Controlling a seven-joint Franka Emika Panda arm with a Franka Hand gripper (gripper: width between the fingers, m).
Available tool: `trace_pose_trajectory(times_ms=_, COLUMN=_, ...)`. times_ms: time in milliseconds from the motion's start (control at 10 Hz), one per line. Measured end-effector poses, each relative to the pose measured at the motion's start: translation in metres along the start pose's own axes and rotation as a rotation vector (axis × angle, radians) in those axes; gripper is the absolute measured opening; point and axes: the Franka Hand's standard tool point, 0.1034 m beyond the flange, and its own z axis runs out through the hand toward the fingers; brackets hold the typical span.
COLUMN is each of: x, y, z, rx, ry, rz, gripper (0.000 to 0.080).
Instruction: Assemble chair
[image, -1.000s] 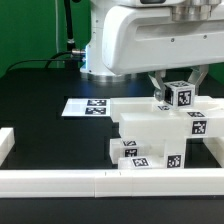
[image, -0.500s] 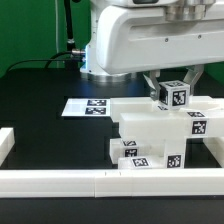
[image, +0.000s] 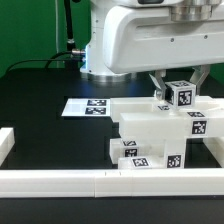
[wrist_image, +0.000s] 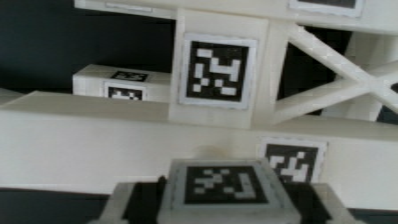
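My gripper (image: 180, 90) is shut on a small white cube (image: 182, 97) with a black-and-white tag and holds it just above the top right of the white chair parts (image: 150, 130). These are stacked blocky pieces with several tags on the front and side. In the wrist view the cube (wrist_image: 221, 186) sits between my fingers (wrist_image: 143, 203). Beyond it lies the chair's flat frame (wrist_image: 107, 112) with cross braces and a large tag (wrist_image: 217, 68). A longer tagged block (wrist_image: 116, 82) lies below the frame.
The marker board (image: 88, 106) lies flat on the black table to the exterior view's left of the chair parts. A long low white border rail (image: 60, 181) runs along the front, with a corner piece (image: 5, 145) at the left. The arm's base (image: 100, 60) stands behind.
My gripper with the cube shifted slightly toward the exterior view's left, then back right. The chair parts have not moved.
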Motion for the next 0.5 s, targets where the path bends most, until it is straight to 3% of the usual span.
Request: trace_pose_trajectory(times_ms=500, x=0.0044, y=0.0047, z=-0.0008, rx=-0.009, ry=0.026, rz=0.004, gripper=0.0279)
